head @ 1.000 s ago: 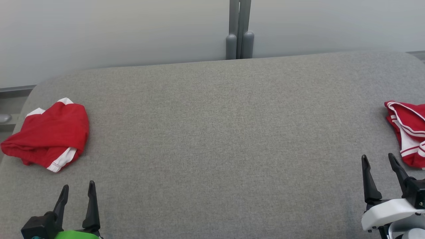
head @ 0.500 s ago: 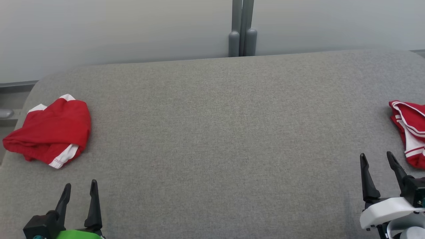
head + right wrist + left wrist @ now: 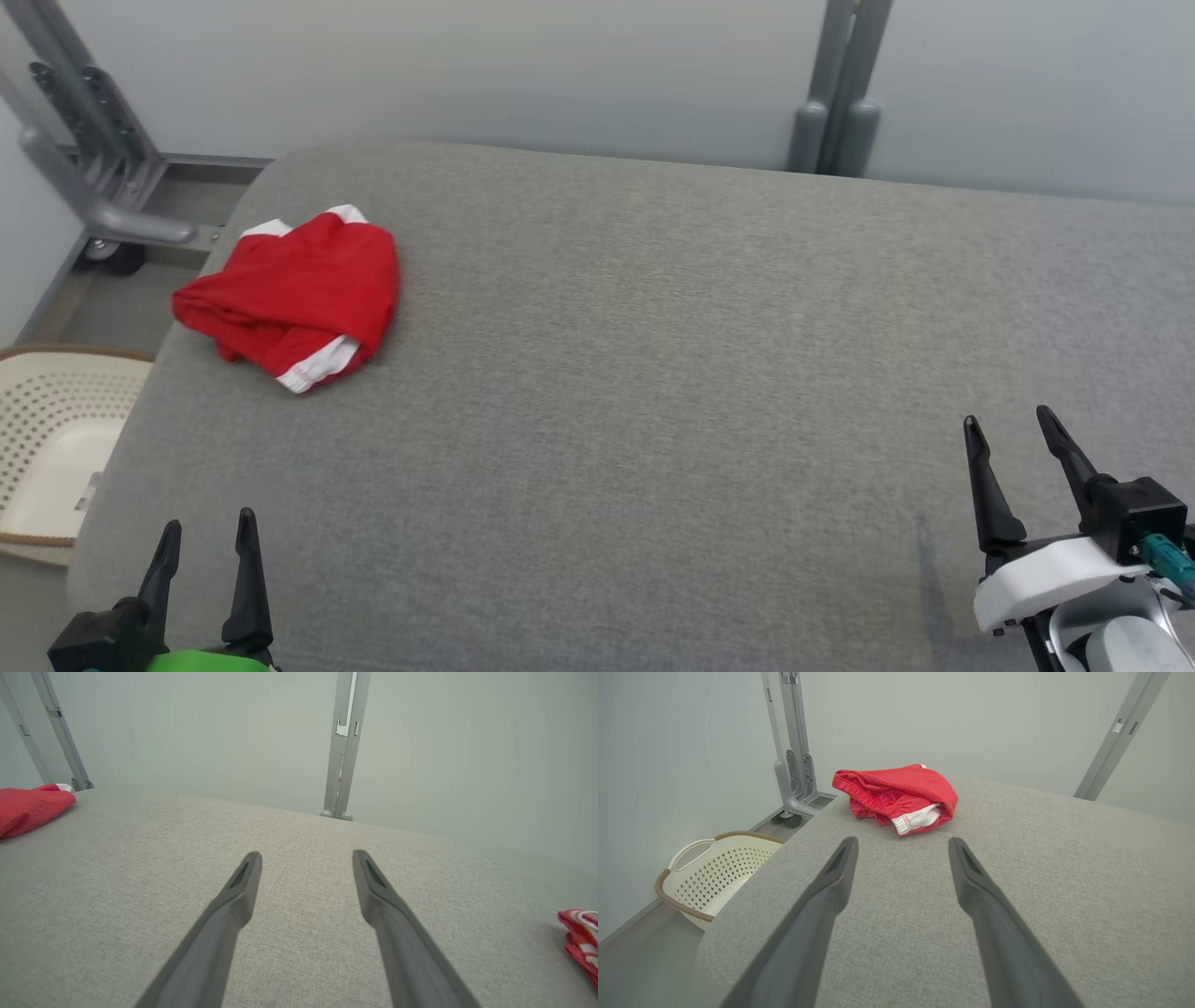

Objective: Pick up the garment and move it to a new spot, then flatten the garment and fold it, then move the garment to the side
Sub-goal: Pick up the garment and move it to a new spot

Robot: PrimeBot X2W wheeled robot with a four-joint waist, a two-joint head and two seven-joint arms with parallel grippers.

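A crumpled red garment point(image 3: 294, 297) with white trim lies near the far left corner of the grey padded table point(image 3: 653, 392). In the left wrist view the garment point(image 3: 896, 795) sits just beyond my left fingertips. My left gripper point(image 3: 207, 529) is open at the near left edge, well short of the garment. At the near right my right gripper point(image 3: 1008, 425) stands open over bare fabric. From the right wrist, the garment point(image 3: 28, 807) lies far to the left of the open right gripper point(image 3: 306, 856), and a second red and white garment point(image 3: 581, 938) lies at the right edge.
A cream perforated laundry basket point(image 3: 47, 439) stands on the floor left of the table, also seen from the left wrist as a basket point(image 3: 714, 872). Grey metal posts point(image 3: 840, 93) rise behind the table, and a frame foot point(image 3: 103, 177) stands at the far left.
The head camera has swung left: the basket and left frame have come into view and the right-hand garment has left it. Both grippers stay open, with the garments lying as before.
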